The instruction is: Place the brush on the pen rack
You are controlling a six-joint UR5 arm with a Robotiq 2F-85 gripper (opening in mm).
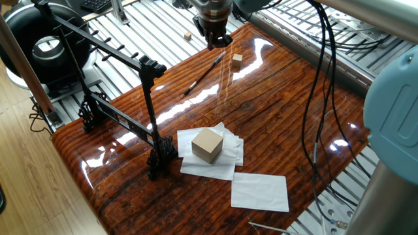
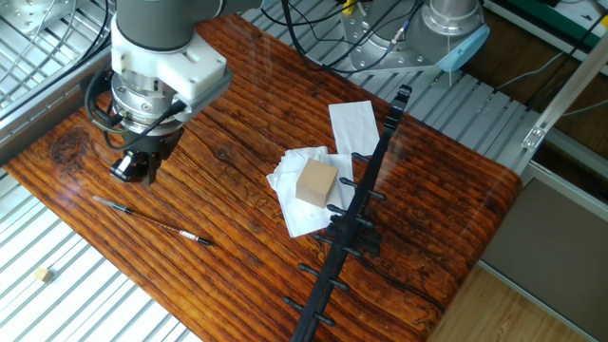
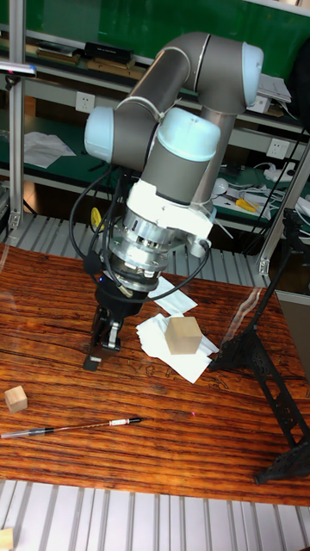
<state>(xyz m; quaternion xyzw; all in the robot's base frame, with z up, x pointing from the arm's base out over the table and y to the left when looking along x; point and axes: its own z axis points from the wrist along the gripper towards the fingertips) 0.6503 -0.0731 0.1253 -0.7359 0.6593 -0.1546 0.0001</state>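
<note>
The brush (image 1: 204,75) is a thin dark stick lying flat on the wooden table, also seen as brush (image 2: 152,220) and brush (image 3: 73,426). My gripper (image 1: 215,40) hangs above the table just beyond the brush's far end, apart from it. Its fingers point down, closed, with nothing between them, as gripper (image 2: 134,170) and gripper (image 3: 105,337) show. The pen rack (image 1: 150,111) is a black frame with a long slanted pegged bar at the table's other end, also pen rack (image 2: 358,214) and pen rack (image 3: 269,379).
A tan box (image 1: 208,145) sits on white papers (image 1: 260,191) beside the rack's foot. A small wooden cube (image 1: 236,60) lies near the brush, seen too as cube (image 3: 15,398). Another cube (image 2: 42,275) rests on the metal slats off the table. Cables (image 1: 320,98) hang at the right.
</note>
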